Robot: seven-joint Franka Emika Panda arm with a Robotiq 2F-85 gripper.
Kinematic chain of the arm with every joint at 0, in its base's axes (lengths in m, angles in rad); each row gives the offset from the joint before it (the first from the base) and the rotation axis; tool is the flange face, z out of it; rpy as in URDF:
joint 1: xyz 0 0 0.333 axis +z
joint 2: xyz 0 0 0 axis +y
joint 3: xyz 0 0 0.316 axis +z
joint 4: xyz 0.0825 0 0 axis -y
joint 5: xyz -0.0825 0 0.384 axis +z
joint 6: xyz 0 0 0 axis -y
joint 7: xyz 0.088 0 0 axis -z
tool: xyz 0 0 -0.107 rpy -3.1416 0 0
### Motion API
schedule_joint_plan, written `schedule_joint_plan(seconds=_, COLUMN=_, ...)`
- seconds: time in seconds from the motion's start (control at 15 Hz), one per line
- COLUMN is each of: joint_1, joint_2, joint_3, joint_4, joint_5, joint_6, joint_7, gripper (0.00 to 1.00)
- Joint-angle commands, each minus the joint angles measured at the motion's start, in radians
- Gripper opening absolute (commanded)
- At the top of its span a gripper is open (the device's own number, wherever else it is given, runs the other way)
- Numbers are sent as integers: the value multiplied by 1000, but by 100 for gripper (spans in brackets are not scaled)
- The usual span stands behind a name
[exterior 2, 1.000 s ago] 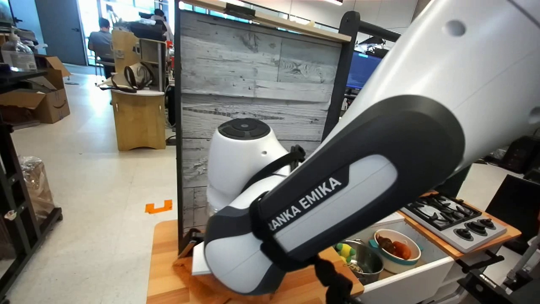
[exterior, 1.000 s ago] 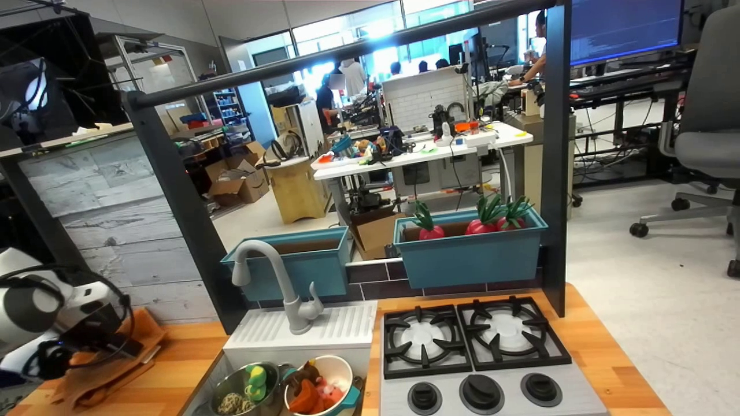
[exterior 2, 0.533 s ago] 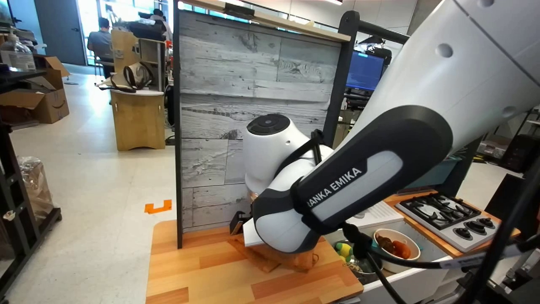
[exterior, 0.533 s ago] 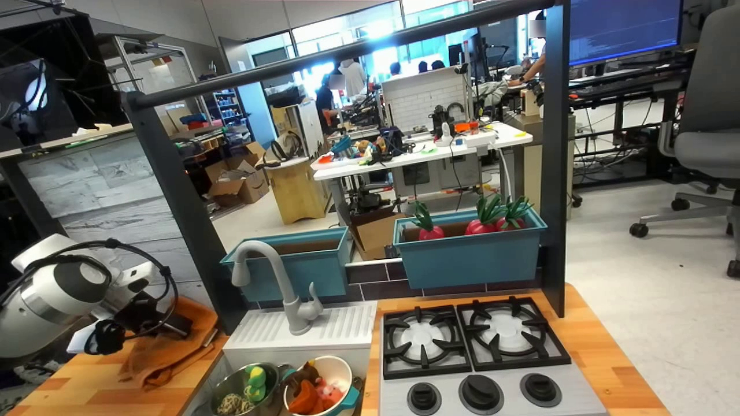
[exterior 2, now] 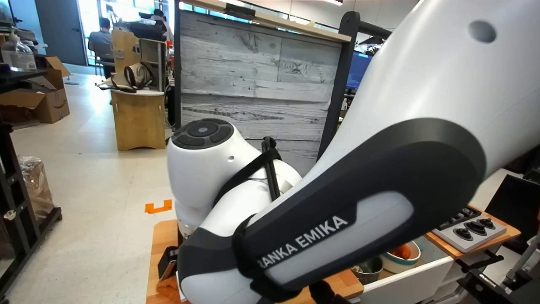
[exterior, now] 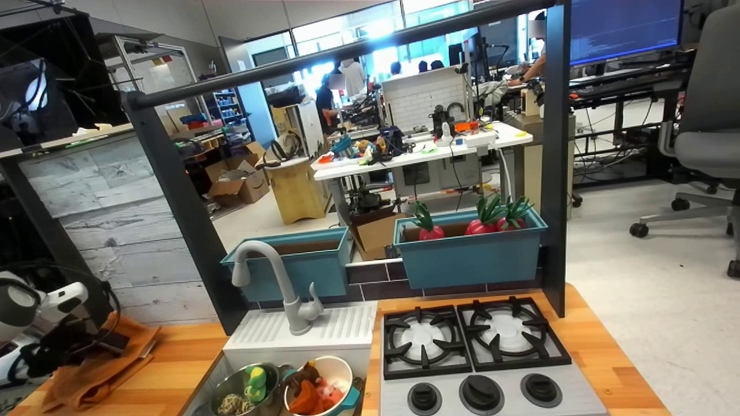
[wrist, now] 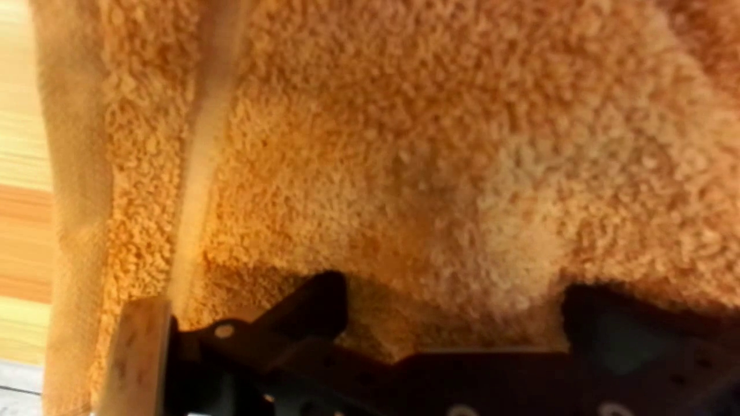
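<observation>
Orange cloth [wrist: 399,150] shifted, claw [wrist: 455,309] touching it, "RANKA EMIKA" on arm [exterior 2: 350,198]

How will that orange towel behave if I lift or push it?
The towel looks floppy: it lies in loose folds, so it will probably droop from the hand. Its fuzzy pile suggests decent grip rather than slipping. Bunched on the counter, it would likely crumple if pushed instead of sliding as one piece.

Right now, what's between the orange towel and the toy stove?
Past the orange towel: wooden countertop, the sink with a metal pot and white bowl, then a wooden strip, shown in an exterior view.
</observation>
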Motion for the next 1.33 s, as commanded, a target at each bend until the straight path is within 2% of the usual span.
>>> schedule_joint_plan(seconds=0.0, joint_1=-26, joint_2=48, joint_3=-23, joint_4=44, joint_5=-11, joint_6=-68, joint_7=-12, gripper=100)
schedule_joint_plan(seconds=0.27, joint_1=-53, joint_2=34, joint_3=-142, joint_4=12, joint_5=-17, joint_6=-178, joint_7=37, gripper=100)
schedule_joint_plan(seconds=0.47, joint_1=-70, joint_2=44, joint_3=-201, joint_4=22, joint_5=-24, joint_6=-224, joint_7=26, gripper=100)
schedule_joint_plan(seconds=0.53, joint_1=-89, joint_2=51, joint_3=-176, joint_4=44, joint_5=-70, joint_6=-247, joint_7=51, gripper=100)
schedule_joint_plan(seconds=0.8, joint_1=-45, joint_2=50, joint_3=-88, joint_4=30, joint_5=-138, joint_6=-166, joint_7=30, gripper=100)
schedule_joint_plan(seconds=0.93, joint_1=-33, joint_2=60, joint_3=-33, joint_4=63, joint_5=-145, joint_6=-115, joint_7=0, gripper=100)
schedule_joint_plan(seconds=1.13, joint_1=32, joint_2=52, joint_3=21, joint_4=67, joint_5=-143, joint_6=-31, joint_7=-10, gripper=100)
schedule_joint_plan(seconds=1.27, joint_1=50, joint_2=46, joint_3=43, joint_4=71, joint_5=-122, joint_6=-32, joint_7=-30, gripper=100)
